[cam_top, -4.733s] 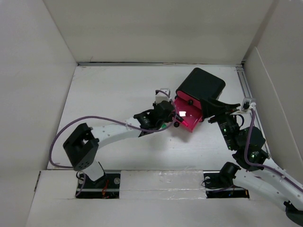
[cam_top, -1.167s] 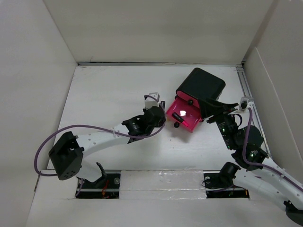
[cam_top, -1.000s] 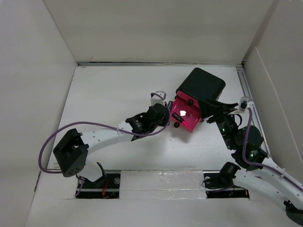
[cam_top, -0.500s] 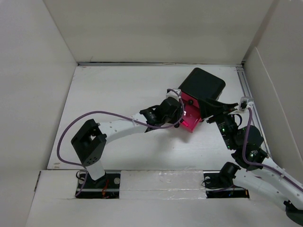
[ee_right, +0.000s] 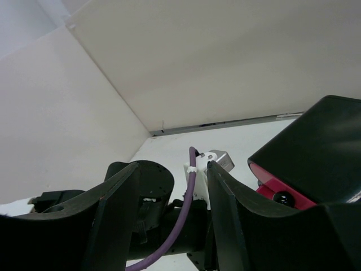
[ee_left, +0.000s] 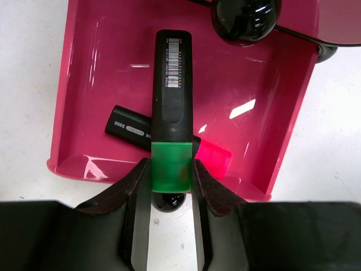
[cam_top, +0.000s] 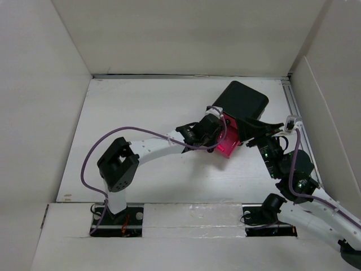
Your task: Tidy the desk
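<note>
My left gripper [ee_left: 172, 169] is shut on a black highlighter with a green cap [ee_left: 172, 90], holding it by the cap above the open pink drawer [ee_left: 101, 73]. A second black highlighter with a pink cap [ee_left: 211, 158] lies on the drawer floor beneath it. In the top view the left gripper [cam_top: 217, 135] hangs over that drawer [cam_top: 228, 145], which juts out of the black cabinet [cam_top: 242, 101] on the white desk [cam_top: 135, 113]. My right gripper [cam_top: 260, 131] stands open beside the cabinet's right side; nothing sits between its fingers [ee_right: 118, 203].
Black round knobs show on the drawer front [ee_left: 169, 200] and on the drawer above [ee_left: 245, 17]. White walls enclose the desk at the back and both sides. The left arm's purple cable [cam_top: 141, 132] loops above the desk.
My left arm has swung right, carrying the green-capped highlighter from left of the drawer to over it. The right arm has not moved.
</note>
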Motion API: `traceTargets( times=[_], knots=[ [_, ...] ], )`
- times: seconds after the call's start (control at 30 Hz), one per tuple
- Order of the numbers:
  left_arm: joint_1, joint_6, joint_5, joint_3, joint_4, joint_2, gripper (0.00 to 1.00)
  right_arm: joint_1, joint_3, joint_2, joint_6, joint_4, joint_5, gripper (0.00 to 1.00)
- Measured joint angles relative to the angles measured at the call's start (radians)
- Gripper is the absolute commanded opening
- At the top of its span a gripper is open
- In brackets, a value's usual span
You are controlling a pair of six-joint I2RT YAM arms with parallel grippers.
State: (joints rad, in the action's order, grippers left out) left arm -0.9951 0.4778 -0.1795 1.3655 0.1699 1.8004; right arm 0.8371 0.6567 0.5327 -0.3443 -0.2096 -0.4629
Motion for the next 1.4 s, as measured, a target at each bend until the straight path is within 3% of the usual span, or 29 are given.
traceTargets(
  times=[0.07,0.1,0.17,0.2,0.3,0.37,0.47,0.5,0.6,0.67,0.77,0.8,0.87,1.03,1.13,1.4],
  knots=[
    [0.0,-0.005,0.0,0.01,-0.001,0.016,0.31,0.0,0.0,0.0,0.0,0.0,0.0,0.56],
    [0.0,-0.007,0.0,0.01,-0.005,0.021,0.41,0.0,0.0,0.0,0.0,0.0,0.0,0.56],
    [0.0,-0.011,-0.001,0.01,-0.01,0.024,0.5,0.0,0.0,-0.002,0.0,0.0,-0.001,0.56],
    [0.0,-0.01,-0.002,0.01,-0.014,0.024,0.59,0.0,0.0,-0.002,0.0,0.0,-0.001,0.56],
    [0.0,-0.01,-0.009,0.01,-0.043,0.024,0.67,0.0,0.0,-0.003,0.0,0.0,-0.002,0.56],
    [0.0,-0.01,-0.015,0.005,-0.067,0.02,0.67,0.0,0.0,-0.003,0.0,0.0,-0.002,0.56],
    [0.0,-0.009,-0.034,-0.038,-0.116,-0.02,0.48,0.0,0.0,-0.003,0.0,0.0,-0.002,0.56],
    [0.0,-0.009,-0.041,-0.061,-0.13,-0.044,0.33,0.0,0.0,-0.003,0.0,0.0,-0.002,0.56],
    [0.0,-0.008,-0.06,-0.146,-0.183,-0.146,0.11,0.0,0.0,-0.003,0.0,0.0,-0.002,0.56],
    [0.0,-0.013,-0.064,-0.206,-0.225,-0.221,0.08,0.0,0.0,-0.003,0.0,0.0,-0.003,0.56],
    [0.0,-0.02,-0.056,-0.302,-0.292,-0.315,0.11,0.0,0.0,-0.003,0.0,0.0,-0.004,0.56],
    [0.0,-0.024,-0.048,-0.335,-0.312,-0.336,0.19,0.0,0.0,-0.003,0.0,0.0,-0.004,0.56],
    [0.0,-0.033,-0.024,-0.393,-0.341,-0.357,0.25,0.0,0.0,-0.002,-0.001,0.0,-0.004,0.56],
    [0.0,-0.045,0.041,-0.496,-0.361,-0.338,0.52,0.0,0.0,0.002,-0.003,-0.001,-0.002,0.56],
    [0.0,-0.05,0.063,-0.506,-0.373,-0.299,0.57,0.0,0.0,0.008,-0.003,0.0,0.0,0.56],
    [0.0,-0.066,0.097,-0.498,-0.42,-0.182,0.56,0.0,0.0,0.013,-0.003,0.0,0.003,0.56]
  ],
)
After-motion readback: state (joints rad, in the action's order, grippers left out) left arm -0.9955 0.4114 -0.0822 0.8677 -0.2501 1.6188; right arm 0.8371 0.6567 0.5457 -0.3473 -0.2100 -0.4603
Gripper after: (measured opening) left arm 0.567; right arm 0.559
